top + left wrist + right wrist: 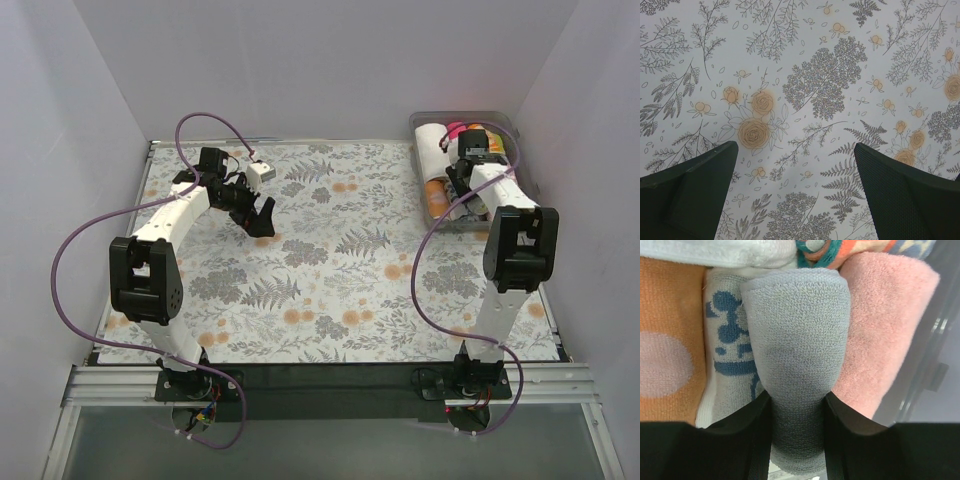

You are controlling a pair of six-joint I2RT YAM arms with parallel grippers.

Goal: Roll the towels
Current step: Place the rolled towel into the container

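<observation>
Right arm (505, 250) reaches into clear bin (440, 115). Right jaws partly closed, clamped on grey towel roll (797, 330), with black fingers (752, 440) pressed on both its sides. The grey roll stands inside the bin, packed among other towels. Pink towel (885, 325) touches it on the side next to the bin wall. White towel with blue print (725, 355) touches the opposite side, and orange towel (665, 315) sits past that one. White towel (725, 250) and a teal-orange patterned towel (840, 246) lie at the far end. Top view shows a white roll (432, 145) in the bin's far left corner. Left arm (170, 215) is well to the left of the bin. Left jaws wide apart, holding nothing, above the floral cover (805, 85) on the bench.
</observation>
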